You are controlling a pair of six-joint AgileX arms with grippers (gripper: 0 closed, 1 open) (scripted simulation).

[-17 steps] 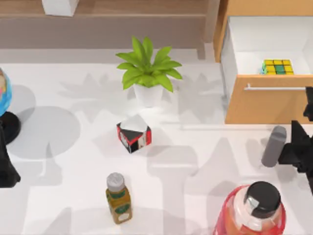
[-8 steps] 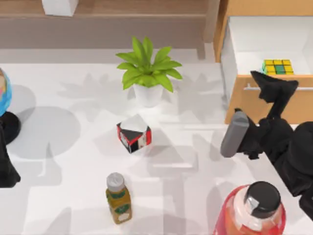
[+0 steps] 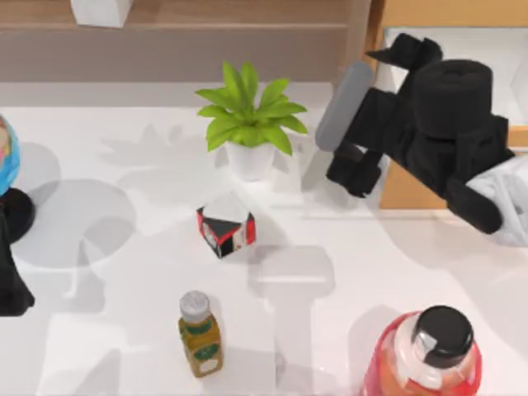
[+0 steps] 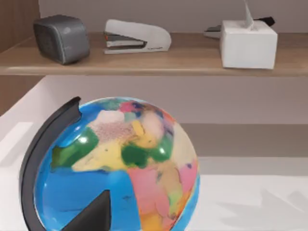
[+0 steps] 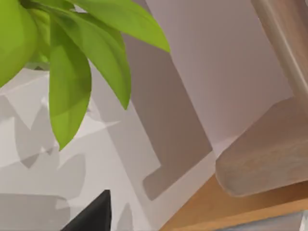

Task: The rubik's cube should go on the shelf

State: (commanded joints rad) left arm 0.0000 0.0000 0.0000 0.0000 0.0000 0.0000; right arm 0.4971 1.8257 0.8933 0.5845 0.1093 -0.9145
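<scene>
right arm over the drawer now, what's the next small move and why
Probably move the right gripper to the right, over the open drawer toward the cube. The arm hangs above the drawer's white inside and covers the cube from the top view, so a grasp has to come before any move to the shelf.

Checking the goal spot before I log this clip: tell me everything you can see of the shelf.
The shelf is a long light-brown wooden ledge along the table's far edge, level, with a grey-brown panel beneath and a wooden upright at its right end. A dark grey box, a white stapler and a white tissue box stand on it. The right gripper hangs over the table, between the plant and the drawer.
</scene>
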